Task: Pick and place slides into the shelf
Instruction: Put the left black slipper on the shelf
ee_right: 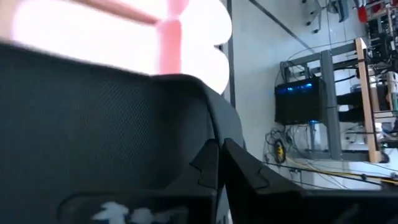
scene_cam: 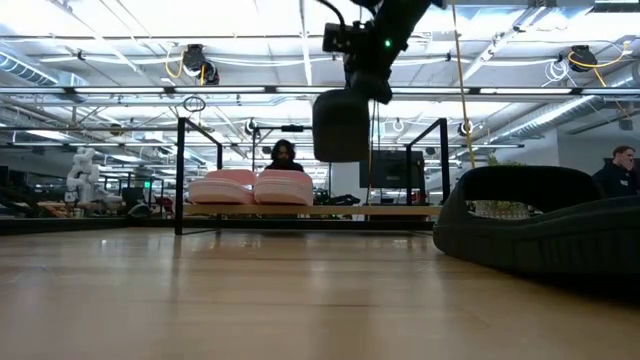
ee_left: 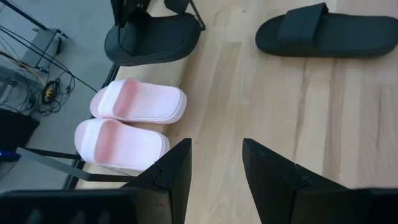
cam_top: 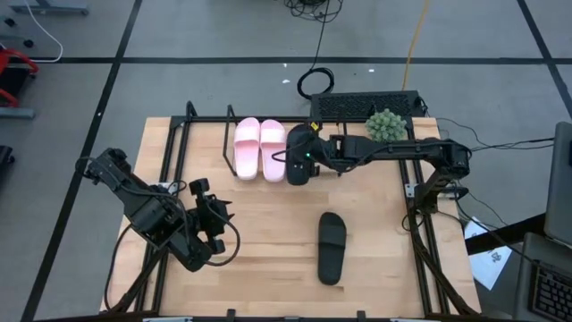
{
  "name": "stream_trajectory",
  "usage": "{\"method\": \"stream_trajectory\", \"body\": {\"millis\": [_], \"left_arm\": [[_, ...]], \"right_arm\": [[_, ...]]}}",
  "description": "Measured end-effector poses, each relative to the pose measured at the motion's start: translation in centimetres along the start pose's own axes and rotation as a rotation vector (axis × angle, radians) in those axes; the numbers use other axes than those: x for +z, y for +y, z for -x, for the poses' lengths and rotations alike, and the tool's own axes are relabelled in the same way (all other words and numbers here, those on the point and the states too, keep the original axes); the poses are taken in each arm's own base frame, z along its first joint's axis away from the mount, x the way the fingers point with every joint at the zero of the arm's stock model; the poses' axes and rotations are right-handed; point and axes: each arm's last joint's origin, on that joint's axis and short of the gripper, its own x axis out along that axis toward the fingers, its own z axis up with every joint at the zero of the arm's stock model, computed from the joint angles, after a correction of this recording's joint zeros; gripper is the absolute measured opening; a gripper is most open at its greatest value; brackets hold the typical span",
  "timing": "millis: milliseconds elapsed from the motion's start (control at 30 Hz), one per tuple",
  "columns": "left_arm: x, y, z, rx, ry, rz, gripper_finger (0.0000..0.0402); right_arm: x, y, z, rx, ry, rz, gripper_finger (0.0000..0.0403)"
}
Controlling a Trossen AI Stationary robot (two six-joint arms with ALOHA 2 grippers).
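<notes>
The shelf (cam_top: pixel 206 119) stands along the table's far edge, and the pale pink pair (cam_top: pixel 259 148) rests sole-down on its board (scene_cam: pixel 400 211). My right gripper (cam_top: pixel 313 152) reaches in from the right and is shut on one black slide (cam_top: pixel 298 161), which hangs above the board just right of the pink pair (scene_cam: pixel 255 187). The other black slide (cam_top: pixel 332 248) lies flat on the table, nearer and to the right. My left gripper (ee_left: pixel 214 168) is partly open and waits at the table's near left, clear of everything. My right gripper pinches the black slide (scene_cam: pixel 341 125) between its two fingers (ee_right: pixel 214 168), on a thin edge of its upper side (ee_right: pixel 186 87). The fingers come from the table's right and above. The slide hangs below the gripper, lifted clear of the shelf board.
A small green plant (cam_top: pixel 384 123) and a black grid-like panel (cam_top: pixel 366 105) sit at the shelf's far right. Bare tabletop (cam_top: pixel 268 233) lies between my two arms. Thin black rods frame the table's left and right sides. People sit in the room behind.
</notes>
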Motion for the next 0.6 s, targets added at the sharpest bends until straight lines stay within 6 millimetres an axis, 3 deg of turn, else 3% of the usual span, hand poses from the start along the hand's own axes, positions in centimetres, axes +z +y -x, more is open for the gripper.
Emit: {"method": "stream_trajectory", "body": {"millis": [600], "left_arm": [[0.6,1.6,-1.4,0.08,0.05,-0.024,0.0145]], "right_arm": [[-2.6,-1.1,-3.7,-0.045,-0.026,0.033,0.0]]}}
